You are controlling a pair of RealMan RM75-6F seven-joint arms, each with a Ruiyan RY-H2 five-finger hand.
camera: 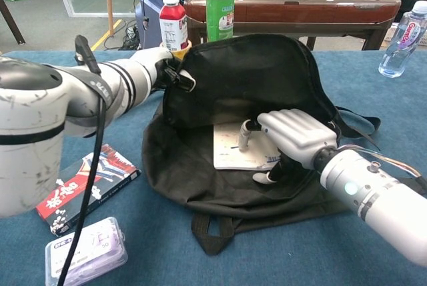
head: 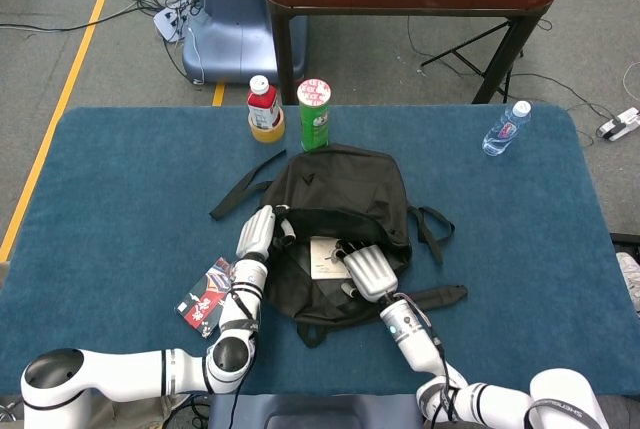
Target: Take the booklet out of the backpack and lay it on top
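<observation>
Booklet: your booklet [camera: 233, 147] lies flat inside the open mouth of the backpack [head: 345, 189], a pale sheet on the black lining. Only part shows, so you cannot read its long axis for sure; its visible left edge runs roughly front to back.
Backpack: it lies flat on the blue table [head: 120, 199], opening toward you, straps trailing off both sides.
Left hand: your left hand [head: 258, 232] grips the upper flap at the left edge of the opening and holds it raised.
Right hand: your right hand [camera: 293, 136] rests palm down on the booklet's right part, fingers [camera: 245, 134] bent onto the paper. Whether it has the booklet in a grasp, you cannot tell.
Head view only: the whole backpack outline. Both views: the red bottle [head: 264, 109] and green can [head: 314, 114] just behind it, the water bottle [head: 505, 129] well apart at the far right.
Chest view only: the clear plastic box [camera: 87, 251] near the card pack [camera: 87, 183] by your left arm.
</observation>
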